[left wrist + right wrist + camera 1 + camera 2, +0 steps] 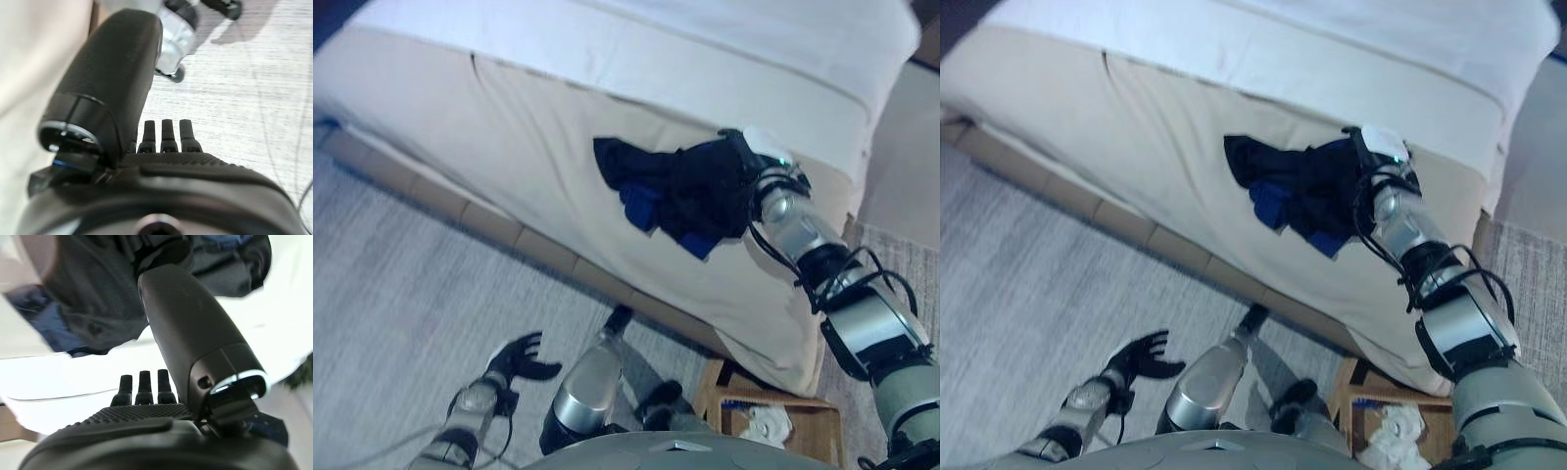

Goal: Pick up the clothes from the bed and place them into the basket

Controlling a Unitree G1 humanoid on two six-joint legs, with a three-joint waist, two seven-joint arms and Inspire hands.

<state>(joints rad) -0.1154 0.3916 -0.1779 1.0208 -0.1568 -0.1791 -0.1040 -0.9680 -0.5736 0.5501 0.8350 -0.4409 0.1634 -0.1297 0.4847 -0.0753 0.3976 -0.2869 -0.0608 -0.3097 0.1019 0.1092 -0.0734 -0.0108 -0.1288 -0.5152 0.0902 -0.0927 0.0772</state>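
Note:
A bundle of dark clothes (675,196), black with blue patches, lies on the bed's beige cover (529,137). My right hand (738,155) is at the bundle's right end, open against the cloth. In the right wrist view the thumb (190,333) reaches toward the dark cloth (88,298), which lies beyond it. My left hand (514,360) hangs low over the grey carpet, apart from the bed, open and holding nothing. The wooden basket (822,406) stands on the floor at the lower right, below the bed's corner.
The bed carries a white sheet (724,49) over its top. A white cloth (769,423) lies inside the basket. Grey carpet (401,294) stretches along the bed's near side, with a beige base strip (489,220) at the bed's foot.

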